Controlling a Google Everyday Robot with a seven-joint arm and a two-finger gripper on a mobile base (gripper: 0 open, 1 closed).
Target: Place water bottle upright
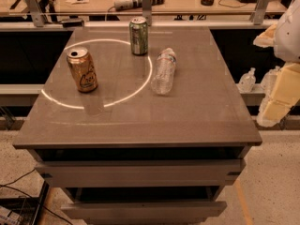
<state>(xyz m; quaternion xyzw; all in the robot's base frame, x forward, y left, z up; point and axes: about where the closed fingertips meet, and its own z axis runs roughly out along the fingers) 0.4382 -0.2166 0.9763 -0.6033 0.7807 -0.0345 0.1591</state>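
Jaws of the gripper [277, 97] hung beyond the three-o'clock edge of the surface [140, 125], spread wide open. At nine o'clock from them, the water bottle [164, 72] lay flat mid-surface, cap toward twelve.

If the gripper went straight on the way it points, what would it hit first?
The gripper hangs right of the table, seemingly pointing down and left. Its line probably meets the table's right edge first, well short of the lying bottle. Depth is unclear, so it could miss.
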